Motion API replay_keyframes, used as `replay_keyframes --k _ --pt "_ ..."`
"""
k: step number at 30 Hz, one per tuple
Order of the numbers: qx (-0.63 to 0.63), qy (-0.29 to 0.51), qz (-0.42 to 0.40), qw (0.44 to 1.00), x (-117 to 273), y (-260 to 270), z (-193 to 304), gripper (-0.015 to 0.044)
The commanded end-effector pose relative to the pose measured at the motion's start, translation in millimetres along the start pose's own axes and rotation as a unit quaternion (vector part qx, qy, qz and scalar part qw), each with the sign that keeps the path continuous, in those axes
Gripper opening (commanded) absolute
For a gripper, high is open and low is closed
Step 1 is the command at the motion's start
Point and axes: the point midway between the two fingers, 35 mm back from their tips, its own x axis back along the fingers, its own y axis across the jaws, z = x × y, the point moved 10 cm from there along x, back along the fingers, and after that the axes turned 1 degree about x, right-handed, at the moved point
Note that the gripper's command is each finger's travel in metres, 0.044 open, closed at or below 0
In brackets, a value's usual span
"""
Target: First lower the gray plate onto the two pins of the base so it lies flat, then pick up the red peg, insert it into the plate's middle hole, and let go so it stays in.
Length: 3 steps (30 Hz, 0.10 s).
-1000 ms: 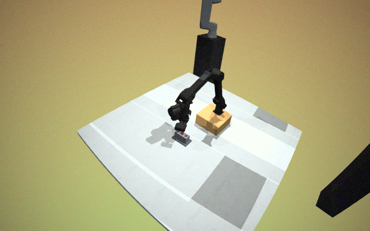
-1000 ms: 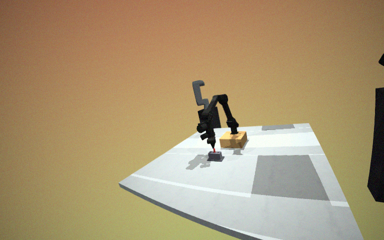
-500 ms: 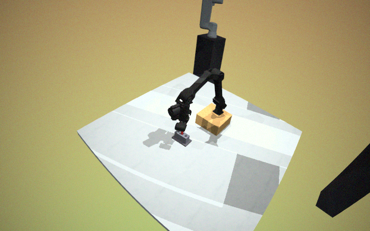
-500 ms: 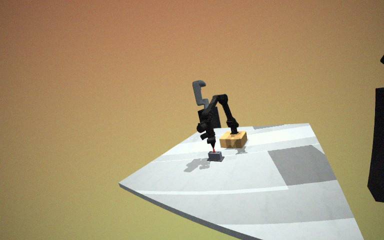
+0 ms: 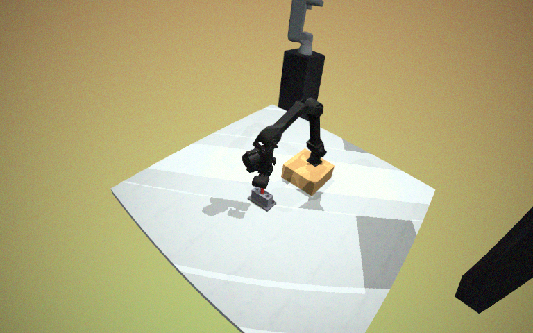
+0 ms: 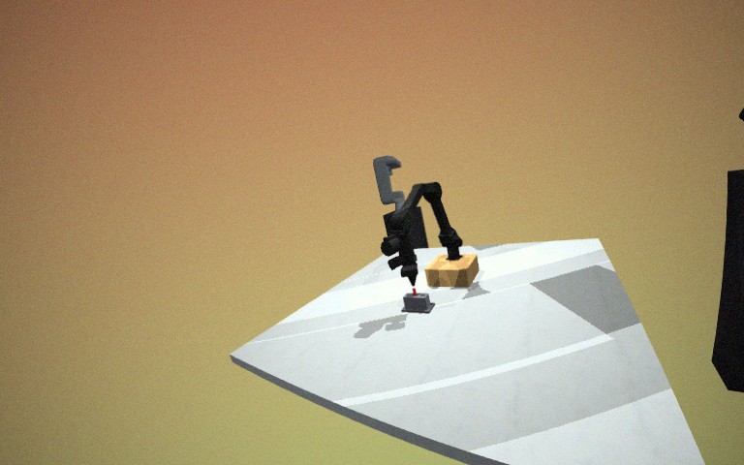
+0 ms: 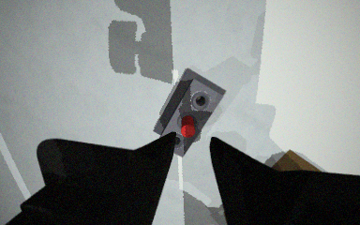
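Note:
The gray plate (image 5: 267, 199) (image 6: 417, 302) (image 7: 214, 100) is a block seated on the base (image 5: 267, 209) (image 6: 418, 312), and looks flat; the base's thin rim shows below it. The red peg (image 5: 261, 191) (image 6: 415, 292) (image 7: 187, 128) stands in the plate's middle hole, its upper part sticking out above the top face. How deep it sits is hidden. My gripper (image 5: 261, 187) (image 6: 414, 285) (image 7: 192, 139) is directly above the plate, with its fingertips apart around the peg's top and a gap on either side of it. The plate's two outer holes show in the wrist view, one partly behind the left fingertip.
A wooden block (image 5: 308, 173) (image 6: 451, 272) (image 7: 295, 161) stands under the arm's base, behind and to the right of the plate. A black pedestal (image 5: 300, 78) with a gray arm stands beyond the table's (image 5: 275, 243) back edge. Another dark shape (image 5: 499, 263) (image 6: 729, 274) is at the far right.

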Motion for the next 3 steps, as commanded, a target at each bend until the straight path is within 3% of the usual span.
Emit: replay_keyframes --k 1,3 --pt "0.002 -0.001 -0.004 1.0 3.8 -0.9 0.3 0.015" --pt "0.002 -0.001 -0.004 1.0 4.4 -1.2 0.4 0.015"
